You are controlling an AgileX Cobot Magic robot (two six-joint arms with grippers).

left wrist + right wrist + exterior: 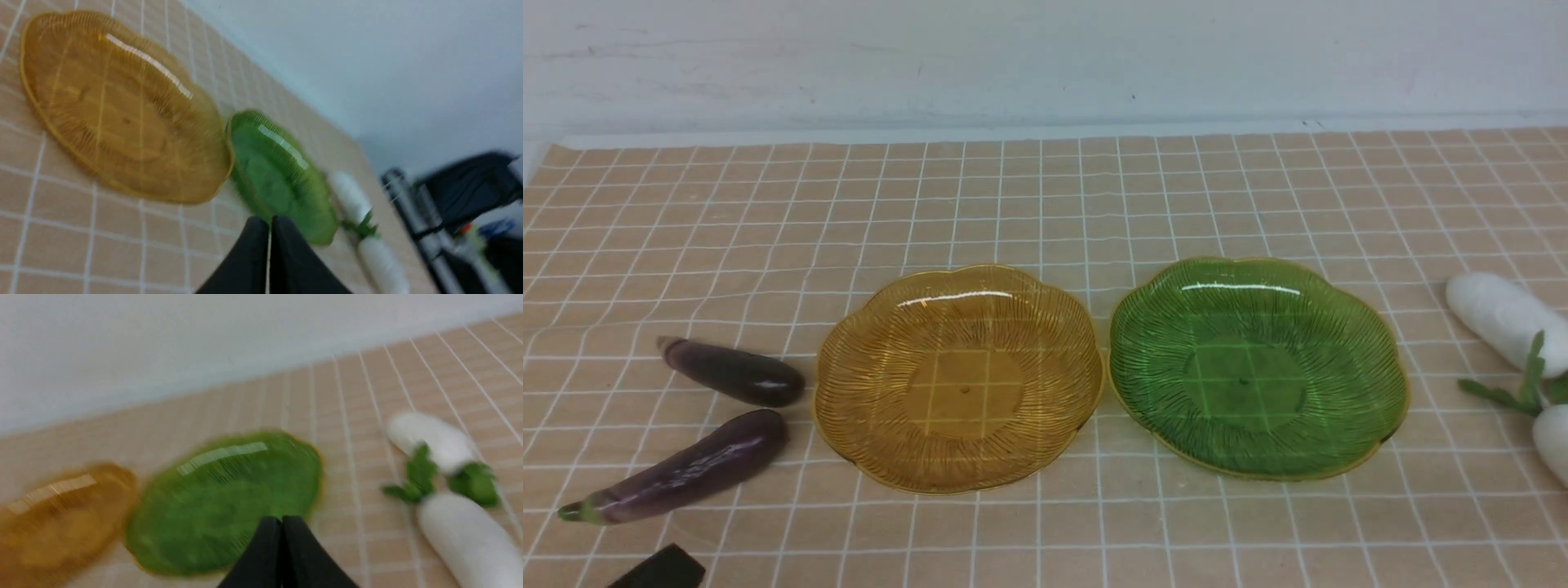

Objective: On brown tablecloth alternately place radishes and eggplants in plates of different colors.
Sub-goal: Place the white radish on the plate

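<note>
So the tablecloth (1062, 527) looks like slightly wrinkled woven cloth, pretty matt. Amber plate (964, 392) and green plate (1245, 384) both look like glossy see-through plastic or glass, can't tell which, with ribbed surfaces. Eggplants (698, 469) are smooth and shiny, radishes (1503, 314) more of a dull matt, leaves (421, 469) matt too.

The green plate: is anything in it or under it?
Nothing sits in the green plate. Through it, the tablecloth's white grid lines show; finer detail underneath is blurred by the ribbing.
</note>
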